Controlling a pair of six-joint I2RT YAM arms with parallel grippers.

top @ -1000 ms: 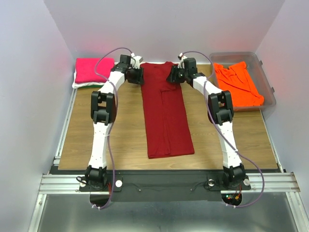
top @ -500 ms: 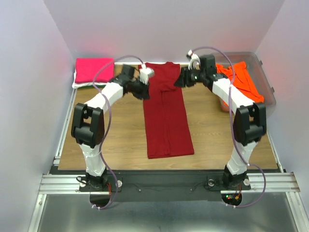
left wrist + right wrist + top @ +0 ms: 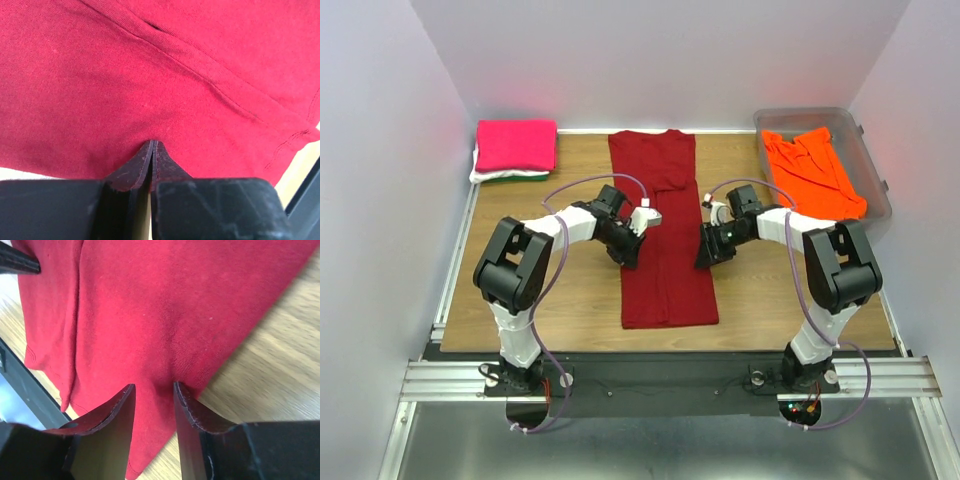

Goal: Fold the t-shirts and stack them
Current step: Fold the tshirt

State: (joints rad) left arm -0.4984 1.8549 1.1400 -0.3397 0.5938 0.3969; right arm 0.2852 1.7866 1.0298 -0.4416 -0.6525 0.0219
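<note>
A dark red t-shirt [image 3: 665, 280], folded into a long narrow strip, lies down the middle of the wooden table. My left gripper [image 3: 633, 250] is at the strip's left edge, about halfway down. In the left wrist view its jaws [image 3: 151, 143] are shut, tips resting on the red cloth [image 3: 150, 75]; no cloth shows between them. My right gripper [image 3: 705, 253] is at the strip's right edge. It is open [image 3: 154, 386], with the red cloth's edge [image 3: 150, 305] between its fingers. A folded hot pink shirt [image 3: 516, 145] lies on white and green ones [image 3: 505, 176] at the back left.
A clear plastic tub [image 3: 868, 150] at the back right holds a crumpled bright orange shirt [image 3: 810, 170]. Bare wood [image 3: 550, 290] shows on both sides of the red strip. White walls close in the table on three sides.
Both grippers have moved from the collar end of the red shirt back toward me to the middle of the strip. The shirt lies as before.
</note>
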